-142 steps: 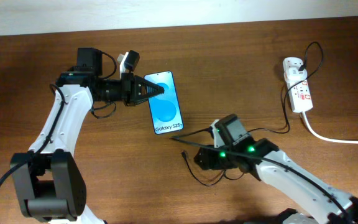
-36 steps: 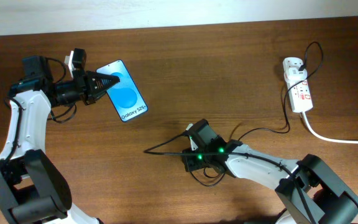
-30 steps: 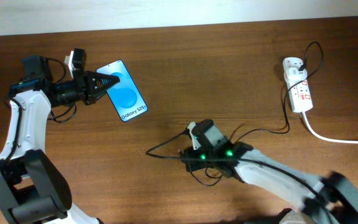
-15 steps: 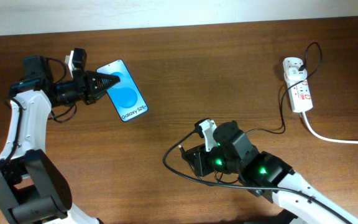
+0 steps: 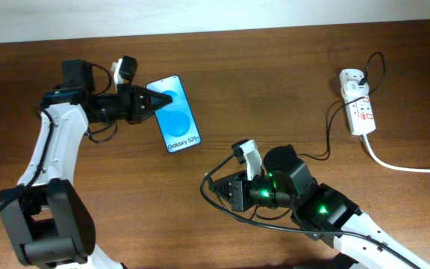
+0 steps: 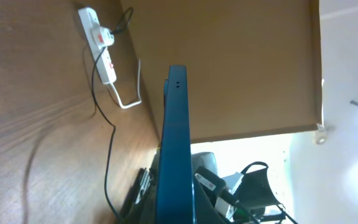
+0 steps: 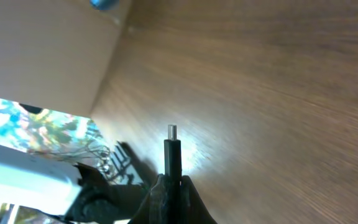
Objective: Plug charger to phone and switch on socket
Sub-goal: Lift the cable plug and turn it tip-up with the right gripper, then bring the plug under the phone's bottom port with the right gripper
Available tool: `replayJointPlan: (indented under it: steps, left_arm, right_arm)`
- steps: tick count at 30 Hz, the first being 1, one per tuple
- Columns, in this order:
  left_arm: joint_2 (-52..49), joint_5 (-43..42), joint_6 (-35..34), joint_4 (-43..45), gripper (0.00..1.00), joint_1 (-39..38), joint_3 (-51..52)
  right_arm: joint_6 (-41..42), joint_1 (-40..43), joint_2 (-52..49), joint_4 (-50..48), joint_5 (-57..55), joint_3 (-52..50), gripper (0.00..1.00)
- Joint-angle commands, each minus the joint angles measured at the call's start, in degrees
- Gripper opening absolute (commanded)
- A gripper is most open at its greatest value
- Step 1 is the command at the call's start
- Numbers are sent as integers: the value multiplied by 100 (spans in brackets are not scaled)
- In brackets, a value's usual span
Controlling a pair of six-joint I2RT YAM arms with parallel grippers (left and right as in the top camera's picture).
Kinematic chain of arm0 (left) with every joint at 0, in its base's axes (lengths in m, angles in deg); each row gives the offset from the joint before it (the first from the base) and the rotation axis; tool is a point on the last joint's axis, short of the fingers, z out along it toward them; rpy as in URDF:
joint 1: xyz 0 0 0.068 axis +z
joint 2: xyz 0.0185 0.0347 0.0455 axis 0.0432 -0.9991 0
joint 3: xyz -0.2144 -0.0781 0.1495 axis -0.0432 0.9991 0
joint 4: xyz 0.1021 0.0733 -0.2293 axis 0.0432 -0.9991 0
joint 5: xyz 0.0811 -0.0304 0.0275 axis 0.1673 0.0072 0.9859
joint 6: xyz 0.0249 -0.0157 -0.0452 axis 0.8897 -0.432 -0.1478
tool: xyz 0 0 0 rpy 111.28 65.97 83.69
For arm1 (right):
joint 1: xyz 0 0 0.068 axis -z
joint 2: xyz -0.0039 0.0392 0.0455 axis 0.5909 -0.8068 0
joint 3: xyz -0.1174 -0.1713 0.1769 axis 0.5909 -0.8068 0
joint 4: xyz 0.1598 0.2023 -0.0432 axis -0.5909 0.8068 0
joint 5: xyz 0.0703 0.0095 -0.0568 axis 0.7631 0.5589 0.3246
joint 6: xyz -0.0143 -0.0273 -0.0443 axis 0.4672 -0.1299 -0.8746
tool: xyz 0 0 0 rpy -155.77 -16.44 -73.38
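Note:
The phone (image 5: 178, 116), blue-screened with black "Galaxy S25+" text, is held off the table at its top end, and my left gripper (image 5: 157, 102) is shut on it. In the left wrist view the phone (image 6: 176, 137) shows edge-on as a blue slab. My right gripper (image 5: 219, 188) sits low in the middle, shut on the charger's connector (image 7: 172, 151), whose metal tip sticks out above the fingertips (image 7: 163, 186). The thin black charger cable (image 5: 316, 155) runs right to a plug in the white socket (image 5: 357, 101). A gap of bare wood separates the connector from the phone.
A thick white cord (image 5: 405, 167) leaves the socket toward the right edge. The charger cable loops on the table under the right arm (image 5: 312, 205). The socket (image 6: 100, 45) and cable also show in the left wrist view. A pale wall borders the table's far edge.
My left arm has carried the phone to the right, toward the table's middle. The right gripper has closed on the connector and risen, and the cable loop beside it has tightened.

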Motion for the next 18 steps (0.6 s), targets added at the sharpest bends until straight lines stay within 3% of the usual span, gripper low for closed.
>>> replayJointPlan:
  steps: [1, 5, 13, 18]
  left_arm:
    - [22, -334, 129, 13, 0, -85, -94]
    - [22, -334, 129, 13, 0, -94, -94]
    - [22, -334, 129, 13, 0, -240, -94]
    - [22, -334, 129, 15, 0, -437, -94]
  right_arm:
    - [262, -31, 186, -267, 160, -48, 4]
    - [612, -35, 376, -907, 136, -348, 4]
    - [1836, -35, 564, -3324, 52, -1755, 4]
    - [2015, -35, 564, -3733, -37, -1967, 4]
